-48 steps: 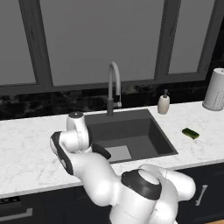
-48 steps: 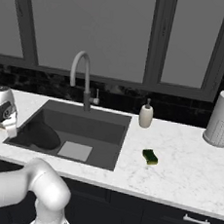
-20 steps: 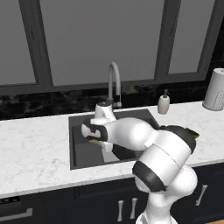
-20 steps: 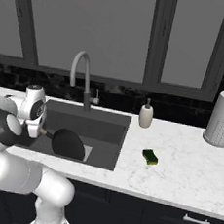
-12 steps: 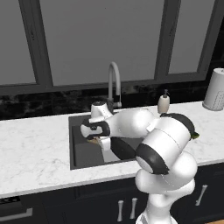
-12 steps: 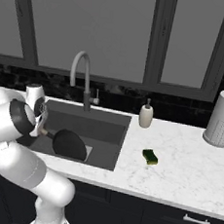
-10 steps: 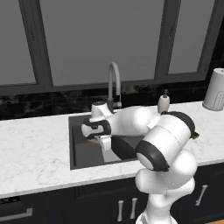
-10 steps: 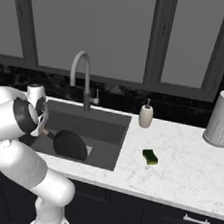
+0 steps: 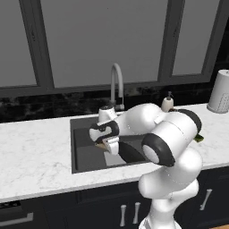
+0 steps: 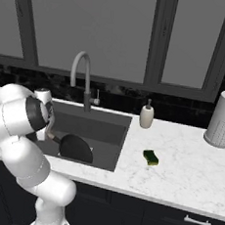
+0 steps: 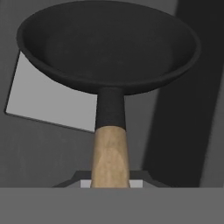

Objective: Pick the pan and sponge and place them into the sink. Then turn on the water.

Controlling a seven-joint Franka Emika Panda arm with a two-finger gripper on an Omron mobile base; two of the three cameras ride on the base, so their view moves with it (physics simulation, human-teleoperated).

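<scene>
Pan (image 11: pixel 107 43): round, black, wooden-handled.

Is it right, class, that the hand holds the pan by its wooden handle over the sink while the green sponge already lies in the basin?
Not quite. The sponge lies on the marble counter right of the sink, as the right base view shows. The rest holds: the hand holds the pan by its wooden handle over the sink.

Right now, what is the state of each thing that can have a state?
gripper: shut on the pan's wooden handle
pan: held over the sink, not yet released
sponge: lying on the counter, right of the sink
sink: no water in it
faucet: no water running
paper towel roll: upright on the counter
</scene>
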